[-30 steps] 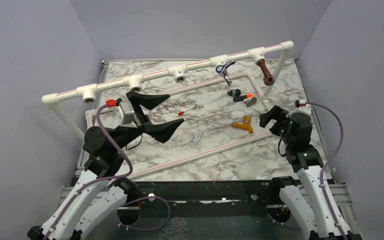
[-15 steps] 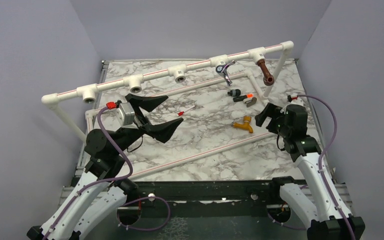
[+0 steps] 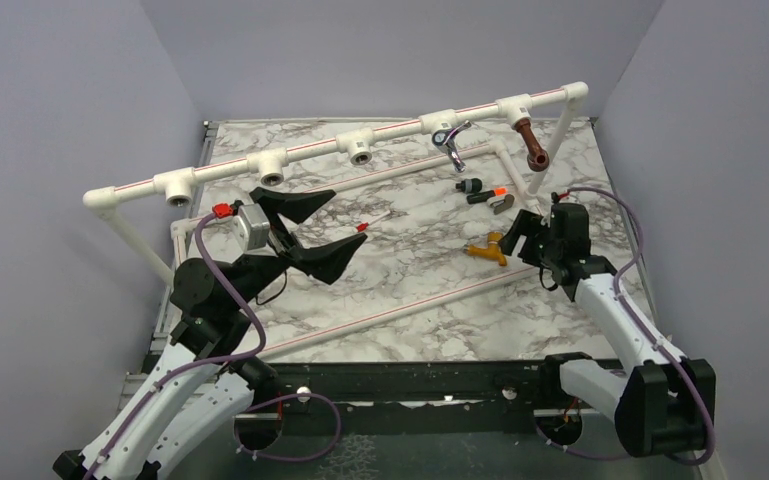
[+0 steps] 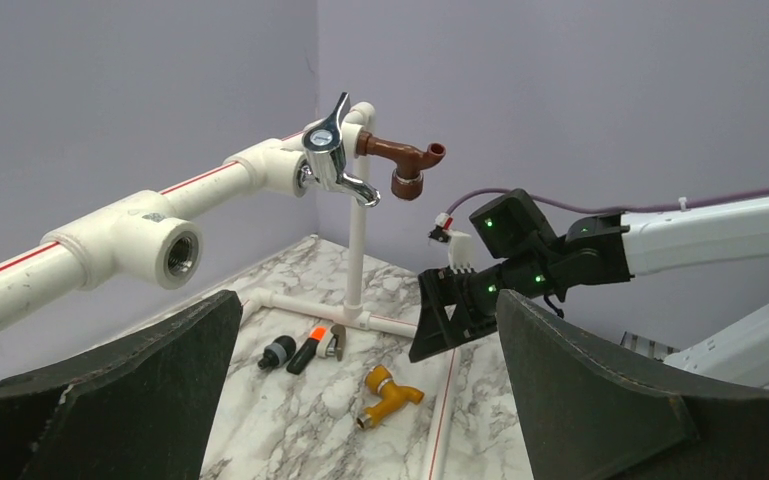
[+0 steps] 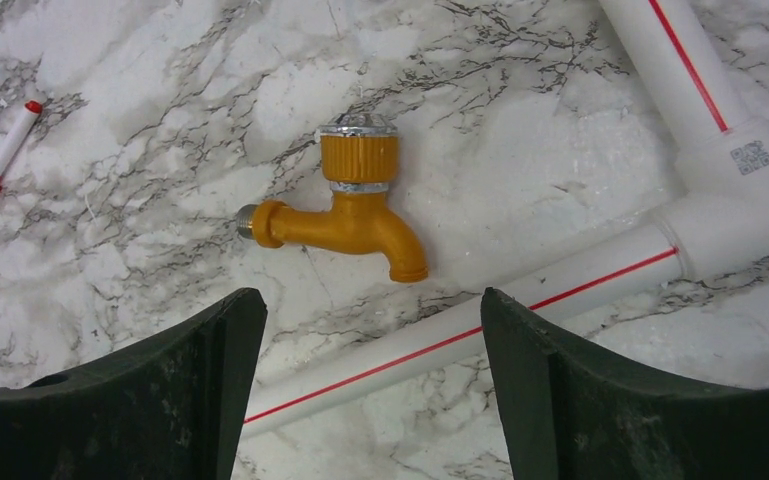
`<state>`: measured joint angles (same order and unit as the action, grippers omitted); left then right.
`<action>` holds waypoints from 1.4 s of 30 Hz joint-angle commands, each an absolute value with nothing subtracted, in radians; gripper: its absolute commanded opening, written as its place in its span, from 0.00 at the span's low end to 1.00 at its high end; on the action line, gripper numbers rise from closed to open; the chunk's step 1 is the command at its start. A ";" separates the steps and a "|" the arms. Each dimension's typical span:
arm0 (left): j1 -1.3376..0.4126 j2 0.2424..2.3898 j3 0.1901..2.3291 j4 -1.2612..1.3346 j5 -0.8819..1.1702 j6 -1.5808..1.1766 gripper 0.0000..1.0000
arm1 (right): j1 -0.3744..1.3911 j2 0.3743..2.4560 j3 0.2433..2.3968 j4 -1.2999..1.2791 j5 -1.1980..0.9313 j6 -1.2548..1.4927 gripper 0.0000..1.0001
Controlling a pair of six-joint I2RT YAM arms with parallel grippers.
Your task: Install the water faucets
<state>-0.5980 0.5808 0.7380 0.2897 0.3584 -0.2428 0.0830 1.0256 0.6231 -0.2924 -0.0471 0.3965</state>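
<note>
A mustard-yellow faucet (image 3: 487, 250) (image 5: 345, 215) (image 4: 390, 394) lies on the marble table. My right gripper (image 3: 515, 240) (image 5: 365, 300) hovers just right of it and above it, open and empty, with the low white pipe (image 5: 520, 310) under its jaws. A chrome faucet (image 3: 451, 140) (image 4: 332, 160) and a copper-brown faucet (image 3: 532, 145) (image 4: 400, 160) sit in tees on the raised pipe rail. A black orange-tipped faucet (image 3: 487, 195) (image 4: 305, 345) lies loose behind the yellow one. My left gripper (image 3: 350, 220) (image 4: 368, 300) hangs open and empty at mid-table.
The white pipe rail (image 3: 310, 148) has three open tee sockets (image 3: 360, 152) (image 4: 155, 245) to the left of the chrome tap. A small black-grey connector (image 3: 470, 186) lies by the black faucet. A thin white red-tipped stick (image 3: 372, 222) (image 5: 0, 155) lies mid-table. Grey walls enclose the table.
My right arm has come down and slightly left, bringing its gripper closer to the yellow faucet. The left arm has stayed still.
</note>
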 commanded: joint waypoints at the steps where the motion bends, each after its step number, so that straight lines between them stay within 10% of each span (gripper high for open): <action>1: -0.605 0.580 0.726 0.296 0.333 -0.244 0.99 | 0.088 1.096 0.604 -0.169 -0.060 0.428 0.81; 37: -0.634 0.575 0.721 0.291 0.310 -0.226 0.99 | 0.251 1.544 0.679 0.147 0.197 0.511 0.53; 42: -0.633 0.576 0.720 0.283 0.302 -0.218 0.99 | 0.268 1.549 0.676 0.151 0.201 0.517 0.32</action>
<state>-0.6296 0.5842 0.7280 0.2893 0.3248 -0.2371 0.2539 1.5391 0.6559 0.1207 0.1661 0.4999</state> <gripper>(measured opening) 0.990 0.418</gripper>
